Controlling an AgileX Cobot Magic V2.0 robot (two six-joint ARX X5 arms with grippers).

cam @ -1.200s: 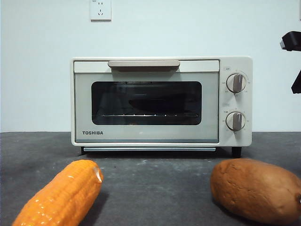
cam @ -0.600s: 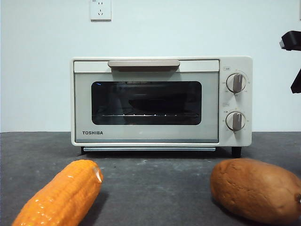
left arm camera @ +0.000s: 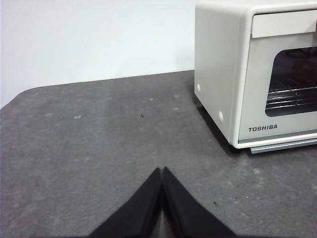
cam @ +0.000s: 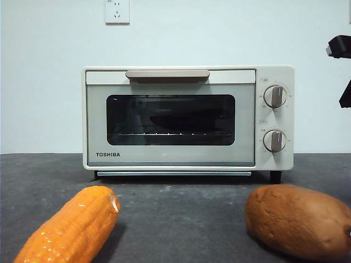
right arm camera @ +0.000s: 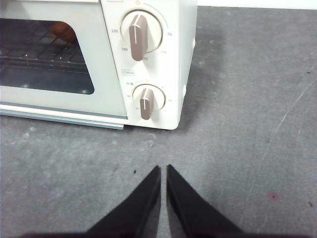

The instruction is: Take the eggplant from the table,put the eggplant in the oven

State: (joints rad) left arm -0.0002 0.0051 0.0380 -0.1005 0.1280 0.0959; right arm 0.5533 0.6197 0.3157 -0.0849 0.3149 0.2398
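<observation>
The cream-white oven (cam: 186, 118) stands at the back of the table (cam: 175, 213) with its dark glass door closed, and it also shows as the oven (left arm camera: 233, 74) and the oven (right arm camera: 99, 59) in the wrist views. No eggplant lies on the table. Behind the glass a dark long shape (cam: 178, 120) rests on the rack, too dim to name. My left gripper (left arm camera: 162, 171) hovers shut over bare table off the oven's left side. In front of the knobs my right gripper (right arm camera: 163, 168) is shut on nothing.
An orange corn cob (cam: 71, 227) lies at the front left and a brown sweet potato (cam: 299, 219) at the front right. A black arm part (cam: 340, 46) shows at the upper right edge. A wall socket (cam: 117, 11) sits above the oven.
</observation>
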